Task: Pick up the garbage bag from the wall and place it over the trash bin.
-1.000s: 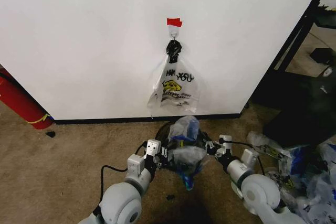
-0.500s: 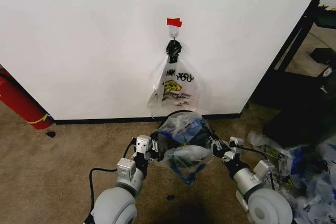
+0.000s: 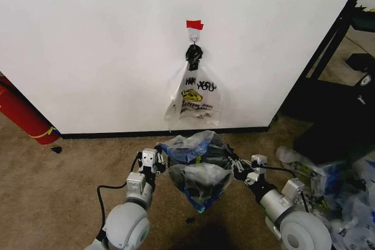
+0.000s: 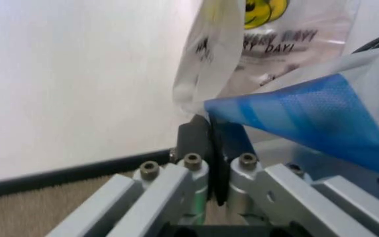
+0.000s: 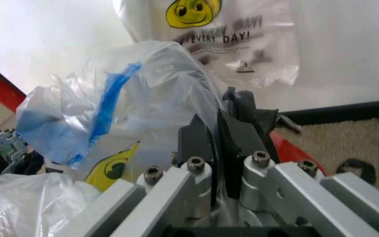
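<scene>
Garbage bag (image 3: 196, 165): mouth pinched by left gripper (image 3: 153, 159) and right gripper (image 3: 239, 167); spread evenly, keep centred over trash bin (image 5: 288, 148).

Plain white wall (image 3: 99, 51) across most of the head view, evenly lit, black baseboard (image 3: 117, 134) along its foot. Small metal hook (image 3: 193, 38) on it under a red tape strip (image 3: 194, 25); clear smiley-face bag (image 3: 195, 99) hanging from the hook. Brown carpet (image 3: 58, 191) below, worn-looking. Red cylinder (image 3: 20, 112) leaning at the left edge. Black shelving frame (image 3: 343, 33) at far right; pile of clear and blue plastic bags (image 3: 337, 194) on the floor near it.
</scene>
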Controlling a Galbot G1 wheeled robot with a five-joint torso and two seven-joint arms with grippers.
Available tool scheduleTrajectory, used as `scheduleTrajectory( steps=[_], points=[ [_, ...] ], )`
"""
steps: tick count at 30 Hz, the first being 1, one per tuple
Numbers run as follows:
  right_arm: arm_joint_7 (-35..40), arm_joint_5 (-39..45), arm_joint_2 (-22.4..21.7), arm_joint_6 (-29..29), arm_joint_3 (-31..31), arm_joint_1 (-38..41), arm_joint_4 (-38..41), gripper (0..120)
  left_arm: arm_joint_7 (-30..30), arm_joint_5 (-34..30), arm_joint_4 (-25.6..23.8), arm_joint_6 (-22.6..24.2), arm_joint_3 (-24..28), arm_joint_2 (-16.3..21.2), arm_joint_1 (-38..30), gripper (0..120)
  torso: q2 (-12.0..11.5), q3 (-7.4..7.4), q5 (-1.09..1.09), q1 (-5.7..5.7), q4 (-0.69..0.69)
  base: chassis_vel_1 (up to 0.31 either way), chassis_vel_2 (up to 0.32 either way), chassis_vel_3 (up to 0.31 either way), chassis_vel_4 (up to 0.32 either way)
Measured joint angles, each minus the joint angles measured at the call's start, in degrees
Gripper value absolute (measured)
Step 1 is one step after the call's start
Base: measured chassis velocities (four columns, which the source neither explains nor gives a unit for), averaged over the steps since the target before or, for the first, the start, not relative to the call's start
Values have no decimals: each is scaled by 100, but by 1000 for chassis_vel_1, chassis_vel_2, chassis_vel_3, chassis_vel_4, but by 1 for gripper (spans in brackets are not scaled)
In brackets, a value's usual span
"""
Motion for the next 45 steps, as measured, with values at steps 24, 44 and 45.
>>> scheduleTrajectory(
  steps=[24, 44, 45],
  points=[
    [63, -31, -78, -172, -5, 160, 238, 0, 1408, 5085, 1012, -3601, -716, 740, -31, 91, 1, 0, 0, 0, 0, 0, 0, 0, 0],
    [99, -62, -71, -322, -20, 219, 331, 0, 1685, 5255, 1080, -4643, -307, 1127, -633, 66, 1, 0, 0, 0, 0, 0, 0, 0, 0],
    [99, -62, -71, -329, -23, 232, 302, 0, 1739, 5054, 1115, -4710, -264, 1156, -672, 61, 1, 0, 1, 0, 0, 0, 0, 0, 0]
  ],
)
